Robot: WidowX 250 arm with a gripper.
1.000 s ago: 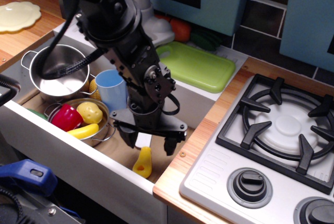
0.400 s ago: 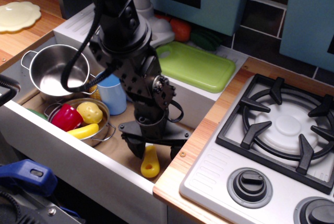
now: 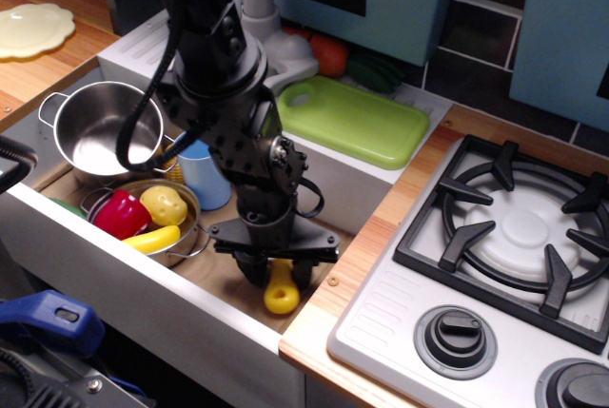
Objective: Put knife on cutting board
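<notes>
The knife lies on the sink floor near the front right corner. Only its yellow handle with the end hole shows; the blade is hidden under my gripper. My gripper points straight down over it, with its black fingers closed against both sides of the handle. The knife still rests on the sink floor. The lime-green cutting board lies flat on the counter behind the sink, to the upper right of the gripper, with its handle hole at the left end.
In the sink are a steel pot, a blue cup and a metal bowl holding red and yellow toy food. The faucet base stands behind the sink. The sink's right wall and the stove lie to the right.
My gripper has come down over the knife and its fingers have closed in from wide apart onto the handle. The knife has shifted slightly to the right.
</notes>
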